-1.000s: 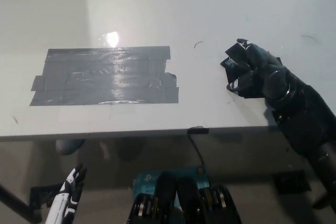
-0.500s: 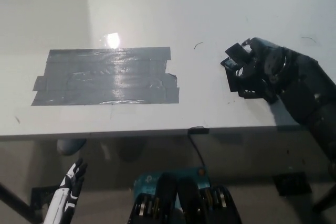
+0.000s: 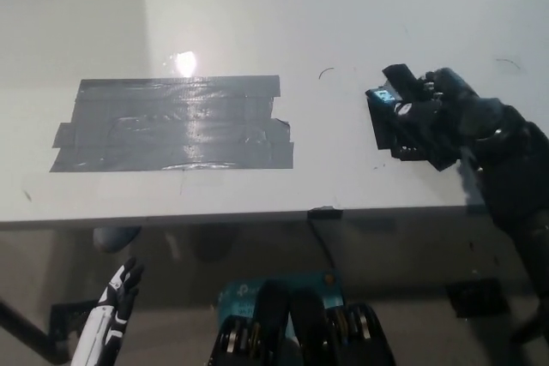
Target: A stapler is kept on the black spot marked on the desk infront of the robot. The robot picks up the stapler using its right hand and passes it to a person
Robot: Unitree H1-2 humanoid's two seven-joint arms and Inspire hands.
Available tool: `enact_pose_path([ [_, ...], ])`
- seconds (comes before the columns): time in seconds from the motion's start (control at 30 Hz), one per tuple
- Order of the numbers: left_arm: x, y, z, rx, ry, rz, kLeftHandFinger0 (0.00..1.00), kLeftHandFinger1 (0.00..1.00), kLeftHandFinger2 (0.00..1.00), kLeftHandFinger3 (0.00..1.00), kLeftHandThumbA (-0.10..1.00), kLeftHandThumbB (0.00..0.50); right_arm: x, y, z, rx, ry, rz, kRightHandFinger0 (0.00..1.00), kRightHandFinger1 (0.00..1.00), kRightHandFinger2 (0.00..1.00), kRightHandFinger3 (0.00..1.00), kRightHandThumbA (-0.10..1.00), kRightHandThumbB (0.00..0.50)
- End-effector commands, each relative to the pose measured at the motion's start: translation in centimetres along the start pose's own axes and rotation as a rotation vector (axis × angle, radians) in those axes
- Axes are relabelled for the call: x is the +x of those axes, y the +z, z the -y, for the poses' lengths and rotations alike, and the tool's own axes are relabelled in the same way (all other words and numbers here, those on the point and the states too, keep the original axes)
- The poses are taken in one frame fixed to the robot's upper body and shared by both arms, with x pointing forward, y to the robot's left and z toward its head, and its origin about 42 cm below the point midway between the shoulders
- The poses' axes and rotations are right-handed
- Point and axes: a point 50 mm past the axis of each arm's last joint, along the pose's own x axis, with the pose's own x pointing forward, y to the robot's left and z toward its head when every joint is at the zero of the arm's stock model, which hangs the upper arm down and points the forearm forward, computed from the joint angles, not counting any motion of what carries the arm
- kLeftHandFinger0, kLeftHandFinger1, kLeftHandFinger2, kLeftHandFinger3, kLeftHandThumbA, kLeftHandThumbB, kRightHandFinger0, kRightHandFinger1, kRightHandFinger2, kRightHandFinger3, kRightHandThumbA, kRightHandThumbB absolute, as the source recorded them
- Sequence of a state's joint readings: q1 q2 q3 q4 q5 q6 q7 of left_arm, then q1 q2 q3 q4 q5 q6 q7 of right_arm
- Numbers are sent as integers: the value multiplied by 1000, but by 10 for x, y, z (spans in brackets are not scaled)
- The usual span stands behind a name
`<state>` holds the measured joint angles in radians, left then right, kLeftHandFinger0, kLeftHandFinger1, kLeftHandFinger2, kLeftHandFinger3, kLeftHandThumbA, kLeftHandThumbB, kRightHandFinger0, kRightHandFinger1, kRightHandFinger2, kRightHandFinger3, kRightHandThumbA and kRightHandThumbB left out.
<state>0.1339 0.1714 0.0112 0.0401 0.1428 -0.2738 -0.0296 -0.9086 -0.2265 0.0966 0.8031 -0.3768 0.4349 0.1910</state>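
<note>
A black stapler (image 3: 393, 116) is held over the right part of the white desk (image 3: 343, 23), with my black right hand (image 3: 446, 117) shut around it from the right. Its front end points left and a small bluish glint shows on top. Whether it touches the desk is unclear. A grey tape patch (image 3: 171, 123) lies left of centre with nothing on it, well apart from the stapler and the black spot beneath it. My white left hand (image 3: 116, 306) hangs below the desk's front edge at lower left, fingers spread and holding nothing.
A black clip and cable (image 3: 323, 214) hang over the desk's front edge at the middle. A teal object (image 3: 257, 291) sits under the desk. A bright light reflection (image 3: 183, 63) lies just above the tape patch.
My right hand has turned at the wrist and shifted slightly right, and the stapler in it now sits more upright, its top facing the camera. The left hand has barely moved.
</note>
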Motion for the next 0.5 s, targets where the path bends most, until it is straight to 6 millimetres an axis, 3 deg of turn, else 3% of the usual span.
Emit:
enact_pose_path([
  [0.0,8,8,-6,18,-3,17,1000,1000,1000,1000,1000,194,-11,15,18,436,65,117,0,358,716,849,-100,158],
  [0.07,9,8,-7,18,-3,15,1000,1000,1000,1000,1000,202,-12,17,22,509,80,143,0,351,739,1000,-100,151],
  [0.1,9,8,-7,17,-3,13,1000,1000,1000,1000,1000,204,-13,18,23,543,87,153,0,333,737,932,-100,153],
  [0.13,9,7,-7,11,-5,8,1000,1000,1000,1000,1000,197,-14,18,26,601,105,172,0,248,662,767,-100,172],
  [0.17,8,7,-7,9,-6,7,1000,1000,1000,1000,1000,187,-13,18,28,663,114,182,0,225,661,959,-100,186],
  [0.2,7,6,-6,8,-8,4,1000,1000,1000,1000,1000,177,-13,19,29,786,134,207,0,185,645,1000,-100,170],
  [0.3,6,5,-6,8,-8,2,1000,1000,1000,1000,1000,170,-12,20,30,910,135,222,0,134,637,1000,-100,159],
  [0.4,6,4,-6,3,-9,-5,1000,1000,1000,1000,1000,178,-11,22,31,1057,159,245,0,75,637,915,-100,127],
  [0.43,5,4,-5,6,-8,-9,1000,1000,1000,1000,1000,186,-10,23,32,1101,176,257,0,46,611,758,-100,159],
  [0.47,6,3,-5,9,-8,-9,1000,1000,1000,1000,1000,185,-11,25,34,1125,192,272,0,29,595,718,-100,163],
])
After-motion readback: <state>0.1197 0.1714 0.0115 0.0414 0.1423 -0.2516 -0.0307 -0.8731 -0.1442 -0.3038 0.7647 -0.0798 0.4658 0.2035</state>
